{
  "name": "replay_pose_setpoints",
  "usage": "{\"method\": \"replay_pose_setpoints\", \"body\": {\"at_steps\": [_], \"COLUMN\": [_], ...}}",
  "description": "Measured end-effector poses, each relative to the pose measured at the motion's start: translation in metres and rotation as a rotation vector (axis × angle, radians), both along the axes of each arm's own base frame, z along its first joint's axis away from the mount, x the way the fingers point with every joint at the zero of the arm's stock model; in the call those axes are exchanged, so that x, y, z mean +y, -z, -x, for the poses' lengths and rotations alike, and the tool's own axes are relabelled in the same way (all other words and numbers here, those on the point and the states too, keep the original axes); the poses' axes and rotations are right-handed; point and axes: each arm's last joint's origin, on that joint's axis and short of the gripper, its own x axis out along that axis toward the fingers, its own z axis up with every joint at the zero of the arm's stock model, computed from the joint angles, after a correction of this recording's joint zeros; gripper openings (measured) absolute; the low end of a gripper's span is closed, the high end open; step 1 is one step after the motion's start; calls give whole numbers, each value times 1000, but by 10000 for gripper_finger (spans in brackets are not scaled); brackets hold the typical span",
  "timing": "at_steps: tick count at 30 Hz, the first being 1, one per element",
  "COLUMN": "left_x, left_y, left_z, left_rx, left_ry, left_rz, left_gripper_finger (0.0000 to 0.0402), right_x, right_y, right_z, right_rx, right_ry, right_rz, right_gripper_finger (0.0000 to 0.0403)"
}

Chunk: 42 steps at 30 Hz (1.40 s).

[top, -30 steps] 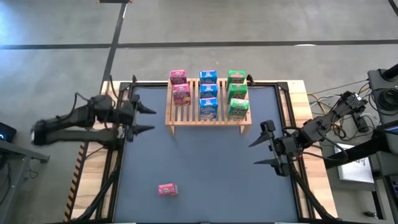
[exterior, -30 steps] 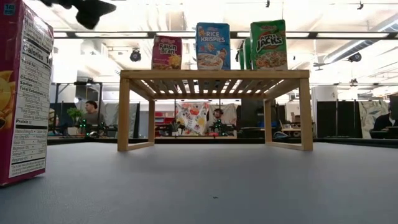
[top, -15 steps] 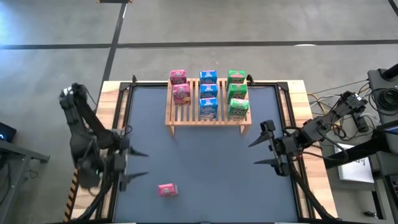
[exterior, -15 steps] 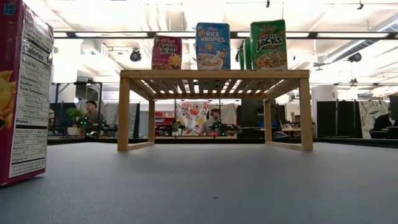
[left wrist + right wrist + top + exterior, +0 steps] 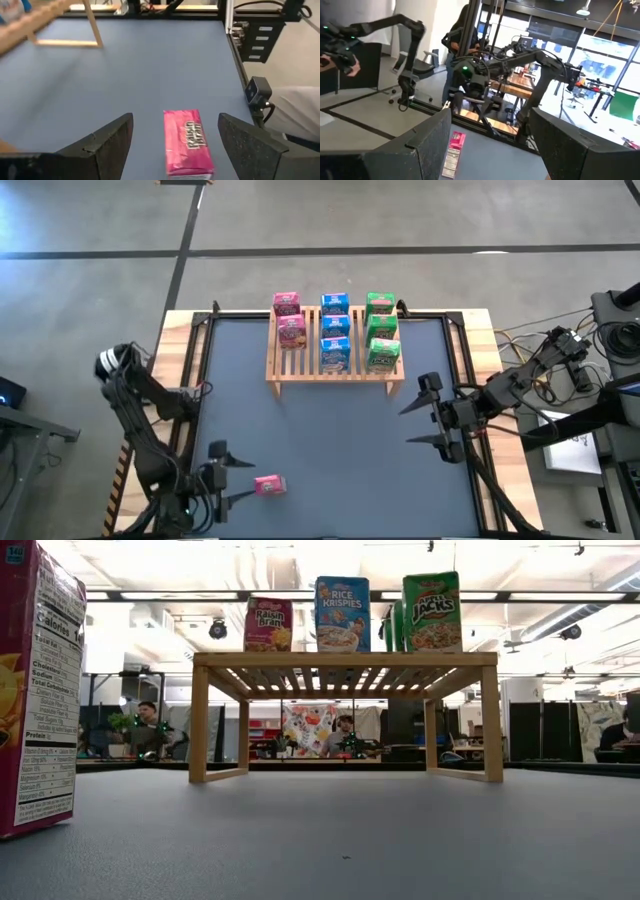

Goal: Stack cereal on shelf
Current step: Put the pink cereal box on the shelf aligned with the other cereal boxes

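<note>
From overhead, the left gripper [image 5: 232, 480] sits low at the table's near-left, fingers spread, just beside the lone pink box [image 5: 270, 485] — not touching it. The shelf [image 5: 335, 375] at the far side carries eight boxes. The right gripper [image 5: 420, 423] waits spread at the right edge.

At table level, the pink box [image 5: 38, 690] stands upright.

Left wrist: the box [image 5: 188, 145] lies between the open fingers [image 5: 112, 142].

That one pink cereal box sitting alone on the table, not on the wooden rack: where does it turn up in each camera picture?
High view: lone pink box, near the front edge, just ahead of the left gripper.
Low view: at the far left edge, standing very close to the camera.
Left wrist view: centred between the open fingers.
Right wrist view: small, lower left.
Shared landmark: the wooden rack.
</note>
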Motion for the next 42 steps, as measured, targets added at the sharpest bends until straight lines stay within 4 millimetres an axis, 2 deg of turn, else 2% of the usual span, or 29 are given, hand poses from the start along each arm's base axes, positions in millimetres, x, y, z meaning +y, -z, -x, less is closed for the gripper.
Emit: {"method": "replay_pose_setpoints", "body": {"at_steps": [5, 12, 17, 27, 33, 42], "left_x": [-9, -11, -12, -12, -12, -10], "left_y": [15, 34, 41, 71, 79, 77], "left_z": [-5, -5, -6, -19, -21, -25], "left_rx": [11, 77, 124, 276, 288, 285], "left_ry": [-68, -103, -97, -132, -133, -123], "left_rz": [88, 165, 185, 172, 138, 101], "left_gripper_finger": [275, 280, 300, 319, 285, 178], "right_x": [1, 3, 3, 3, 3, 3], "right_y": [2, 5, 5, 5, 5, 6], "right_z": [-1, -5, -5, -5, -5, -5], "right_rx": [11, 30, 30, 35, 37, 38], "right_ry": [1, 1, 1, 0, 0, 0], "right_rz": [16, 21, 25, 19, 15, 19], "right_gripper_finger": [258, 258, 258, 258, 258, 258]}}
